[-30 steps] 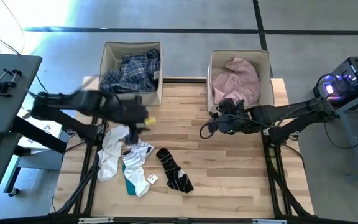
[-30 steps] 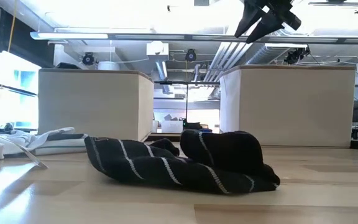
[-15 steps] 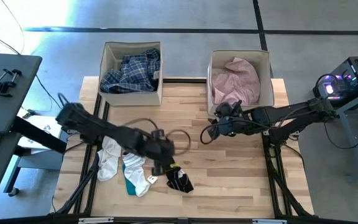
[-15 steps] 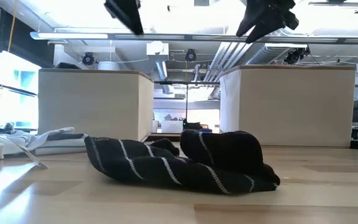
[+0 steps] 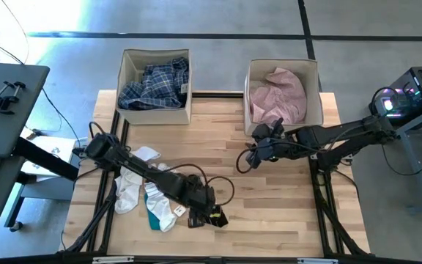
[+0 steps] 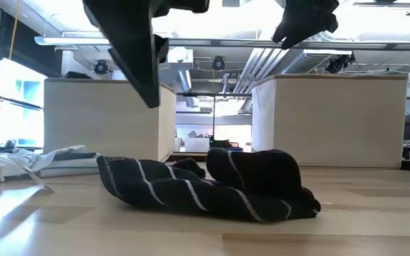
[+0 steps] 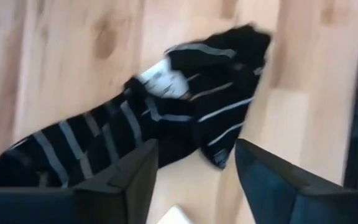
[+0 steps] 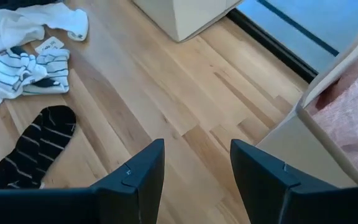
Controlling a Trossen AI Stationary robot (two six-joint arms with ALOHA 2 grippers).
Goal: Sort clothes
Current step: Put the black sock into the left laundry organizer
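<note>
The plaid shirt [image 5: 154, 82] and pink shirt [image 5: 278, 95] are lying in their boxes, while the wide, empty left hand [image 5: 204, 213] is hovering over the black striped socks [image 5: 215, 214] on the counter [image 5: 269, 205], and the white socks [image 5: 141, 187] are waiting, with the right hand [image 5: 249, 156] also wide.

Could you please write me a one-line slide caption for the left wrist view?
Open left gripper poised above the black striped socks lying on the wooden table.

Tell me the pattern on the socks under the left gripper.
Black socks with thin pale stripes, clearest in the left wrist view.
</note>
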